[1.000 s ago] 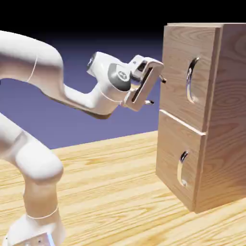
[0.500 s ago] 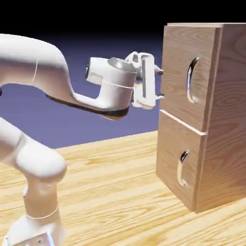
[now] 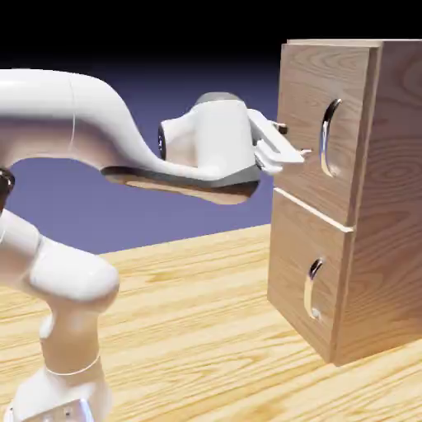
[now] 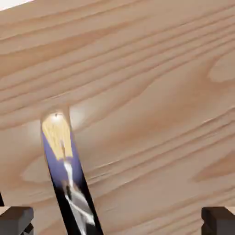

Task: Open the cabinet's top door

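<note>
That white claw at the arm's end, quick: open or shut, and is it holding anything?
Two-finger white gripper: open and holding nothing; its grey fingertips sit wide apart facing the woodgrain top door, the silver handle not gripped.

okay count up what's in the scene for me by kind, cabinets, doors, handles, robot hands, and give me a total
Cabinet: 1
Doors: 2, the top door and the lower door
Metal handles: 2, the top handle and the lower handle
Hand: 1
Total: 6

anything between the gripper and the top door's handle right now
Nothing. In the exterior view only bare woodgrain of the top door separates the open gripper from the handle. In the hand view the handle stands unobstructed between the fingertips.
</note>
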Controlling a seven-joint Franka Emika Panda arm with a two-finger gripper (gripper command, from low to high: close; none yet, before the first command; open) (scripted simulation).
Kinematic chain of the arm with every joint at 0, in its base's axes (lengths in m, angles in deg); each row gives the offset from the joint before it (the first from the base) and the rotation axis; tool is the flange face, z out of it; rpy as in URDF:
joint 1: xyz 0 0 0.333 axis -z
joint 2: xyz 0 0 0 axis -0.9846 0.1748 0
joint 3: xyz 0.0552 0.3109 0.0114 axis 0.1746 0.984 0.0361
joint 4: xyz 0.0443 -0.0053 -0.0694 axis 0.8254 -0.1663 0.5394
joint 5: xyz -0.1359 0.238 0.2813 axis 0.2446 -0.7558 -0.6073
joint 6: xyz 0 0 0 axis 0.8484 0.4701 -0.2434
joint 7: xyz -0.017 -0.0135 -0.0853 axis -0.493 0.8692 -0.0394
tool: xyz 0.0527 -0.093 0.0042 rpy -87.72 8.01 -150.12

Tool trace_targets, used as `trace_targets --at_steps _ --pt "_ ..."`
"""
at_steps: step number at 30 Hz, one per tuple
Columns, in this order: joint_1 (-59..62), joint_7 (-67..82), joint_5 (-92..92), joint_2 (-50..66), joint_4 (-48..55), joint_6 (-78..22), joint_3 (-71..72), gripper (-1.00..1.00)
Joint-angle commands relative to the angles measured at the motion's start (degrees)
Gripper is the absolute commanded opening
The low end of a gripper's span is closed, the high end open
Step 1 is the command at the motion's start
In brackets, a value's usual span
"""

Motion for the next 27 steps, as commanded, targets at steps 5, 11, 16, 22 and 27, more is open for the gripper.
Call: trace_targets --at_steps 5,11,16,22,27 --pt "-2.84 3.02 11.15 -0.92 1.78 -0.33 -3.08 0.00" --pt "-12.66 0.38 13.49 5.25 9.04 -2.08 -10.17 0.00" --pt "-6.43 -3.55 13.49 7.41 7.36 -2.89 -4.90 -1.00" --pt "6.02 -10.48 13.30 10.48 4.82 -3.67 6.09 -1.00" --pt "16.40 -16.43 13.83 12.16 3.47 -3.67 15.51 -1.00"
